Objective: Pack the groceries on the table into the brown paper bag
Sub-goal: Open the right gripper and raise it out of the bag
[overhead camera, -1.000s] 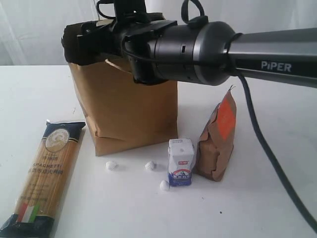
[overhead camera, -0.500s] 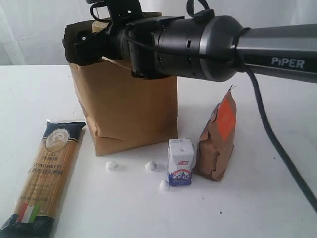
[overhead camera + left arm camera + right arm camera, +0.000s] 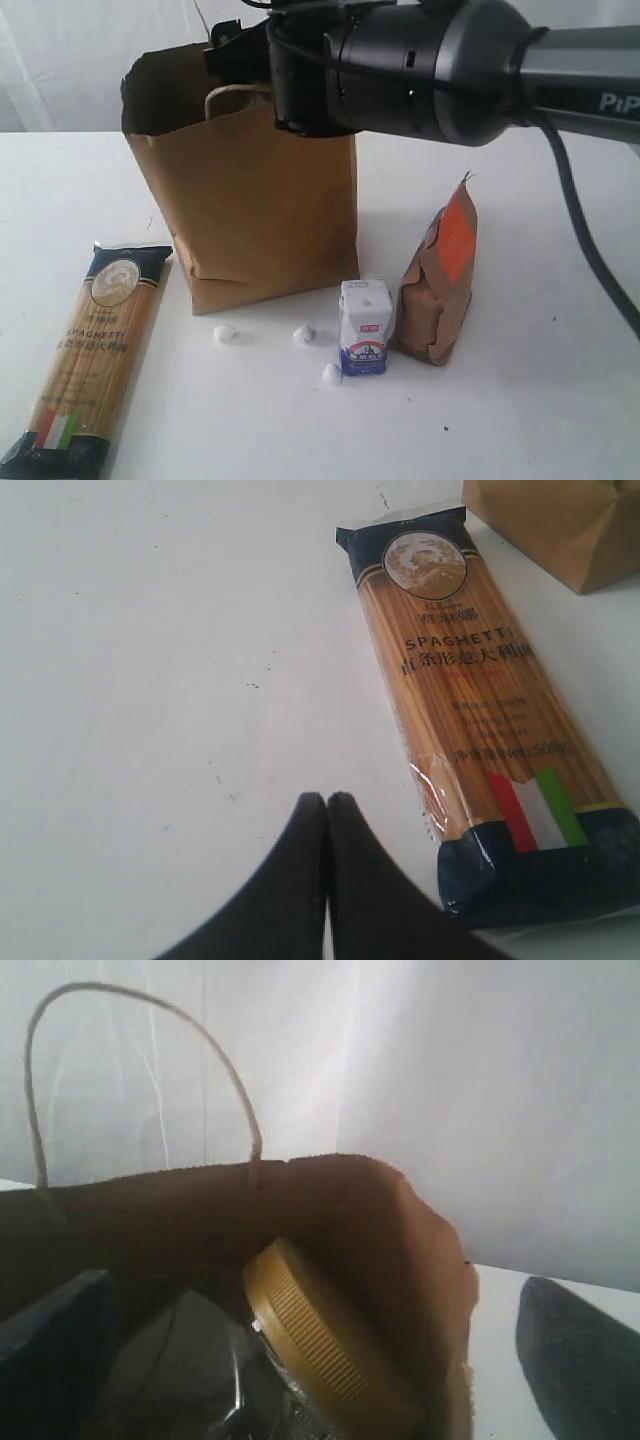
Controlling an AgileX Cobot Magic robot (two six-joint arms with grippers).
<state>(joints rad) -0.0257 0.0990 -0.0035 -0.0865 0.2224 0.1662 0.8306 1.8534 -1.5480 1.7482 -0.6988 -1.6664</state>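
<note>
Brown paper bag (image 3: 250, 200) stood upright at frame centre on the white bench (image 3: 540, 400), clear tan-lidded jar (image 3: 300, 1310) seen inside it, right gripper (image 3: 315, 1355) spread wide at the bag mouth, nothing held, spaghetti packet (image 3: 90, 350) laid flat at lower left, left gripper (image 3: 327, 810) pressed together, empty, beside it

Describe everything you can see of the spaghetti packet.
The spaghetti packet is a long, flat pack of clear film with dark blue ends and pale golden strands showing through. One end has a round gold emblem, the other a red, white and green flag stripe, with "SPAGHETTI" printed between. It looks sealed and full. It lies flat on the table, its emblem end close by the bag; whether they touch is unclear. The shut left gripper is near its flag end, apart from it.
</note>
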